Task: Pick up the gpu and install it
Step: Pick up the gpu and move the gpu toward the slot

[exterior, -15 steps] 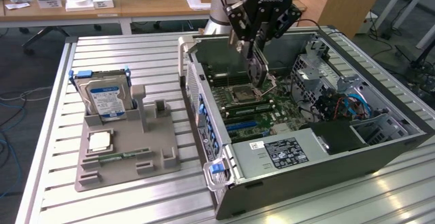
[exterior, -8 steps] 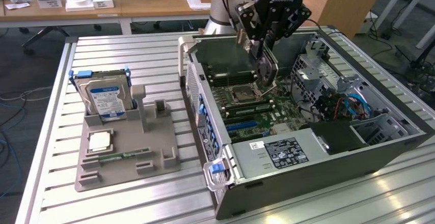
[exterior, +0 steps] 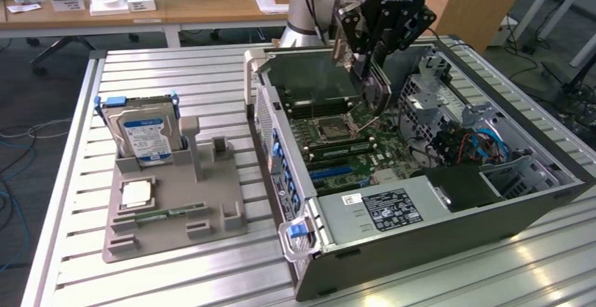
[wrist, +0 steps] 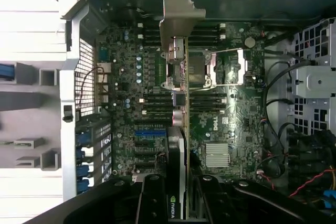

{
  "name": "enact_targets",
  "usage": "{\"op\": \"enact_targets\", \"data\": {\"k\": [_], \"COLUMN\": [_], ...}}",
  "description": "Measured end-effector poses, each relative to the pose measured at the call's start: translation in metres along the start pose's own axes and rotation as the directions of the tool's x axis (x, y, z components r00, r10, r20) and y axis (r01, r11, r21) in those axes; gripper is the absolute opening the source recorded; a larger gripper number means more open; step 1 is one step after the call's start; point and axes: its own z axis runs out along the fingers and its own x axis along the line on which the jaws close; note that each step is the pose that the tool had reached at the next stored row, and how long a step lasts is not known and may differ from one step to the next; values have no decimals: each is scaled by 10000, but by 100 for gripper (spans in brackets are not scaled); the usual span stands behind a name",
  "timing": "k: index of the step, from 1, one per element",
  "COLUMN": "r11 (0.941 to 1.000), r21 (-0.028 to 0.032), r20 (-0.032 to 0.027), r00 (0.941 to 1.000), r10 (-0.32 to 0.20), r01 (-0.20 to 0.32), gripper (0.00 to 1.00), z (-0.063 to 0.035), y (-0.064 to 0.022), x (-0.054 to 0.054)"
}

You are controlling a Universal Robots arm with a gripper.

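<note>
The gpu [exterior: 373, 91] hangs edge-down over the open computer case [exterior: 521, 202], above the motherboard [exterior: 345, 146] near its processor socket. My gripper [exterior: 370, 52] is shut on the card's upper end. In the wrist view the gpu [wrist: 180, 103] appears edge-on: its silver end bracket reaches out over the memory slots, its thin green board runs back along the middle, and its black cooler sits between my fingers [wrist: 152, 198]. The card is clear of the board and sits in no slot. The blue expansion slots [wrist: 149, 132] lie just beside the card's line.
A grey parts fixture [exterior: 209, 202] stands on the slatted metal table at the exterior view's left. It carries an upright hard drive [exterior: 139, 136], a processor chip [exterior: 137, 194] and a memory stick [exterior: 167, 214]. Drive cages and cables [exterior: 475, 143] crowd the case's far side.
</note>
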Motion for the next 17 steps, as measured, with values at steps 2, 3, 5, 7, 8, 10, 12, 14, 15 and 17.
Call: {"op": "enact_targets", "data": {"k": [2, 3, 5, 7, 8, 10, 12, 14, 15, 17], "r11": [10000, 10000, 10000, 10000, 10000, 10000, 10000, 10000, 10000, 10000], "r21": [0, 0, 0, 0, -1, 0, -1, -1, -1, 0], "r20": [0, 1, 0, -1, 0, 0, 0, 0, 0, 0], "r00": [10000, 10000, 10000, 10000, 10000, 10000, 10000, 10000, 10000, 10000], "r10": [1, 2, 1, 1, 0, 0, 2, 0, 0, 2], "r01": [-1, -2, -1, -1, 0, 0, -2, 0, 0, -2], "gripper": [27, 27, 27, 27, 27, 27, 27, 27, 27, 27], "z": [1, 1, 2, 2, 3, 3, 3, 4, 4, 4], "y": [4, 6, 9, 13, 15, 17, 21, 23, 24, 27], "x": [-32, -48, -79, -109, -121, -133, -139, -146, -149, -154]}}
